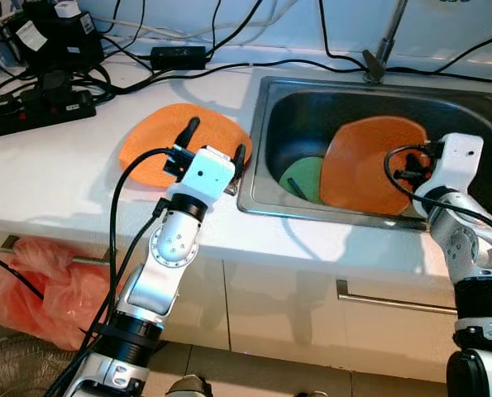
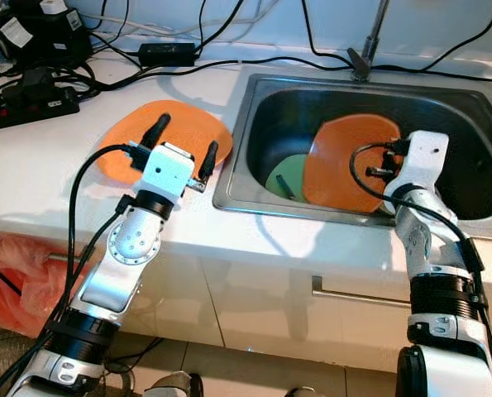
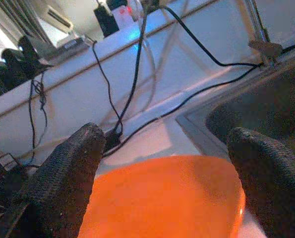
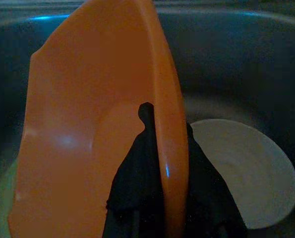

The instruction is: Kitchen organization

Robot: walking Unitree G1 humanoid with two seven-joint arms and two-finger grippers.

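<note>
Currently an orange plate (image 4: 88, 119) is pinched by the right gripper (image 4: 162, 198) in the sink (image 1: 266, 141) — likely lifted out next; the left gripper (image 1: 215, 142) is spread wide over another plate (image 1: 159, 141).

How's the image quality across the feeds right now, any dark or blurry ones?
Eye views: bright and sharp, arm shadows on the cabinet front. Left wrist view: soft focus, the orange plate on the counter and near fingers blurred. Right wrist view: dim inside the sink, a small glare streak on the held orange plate.
</note>
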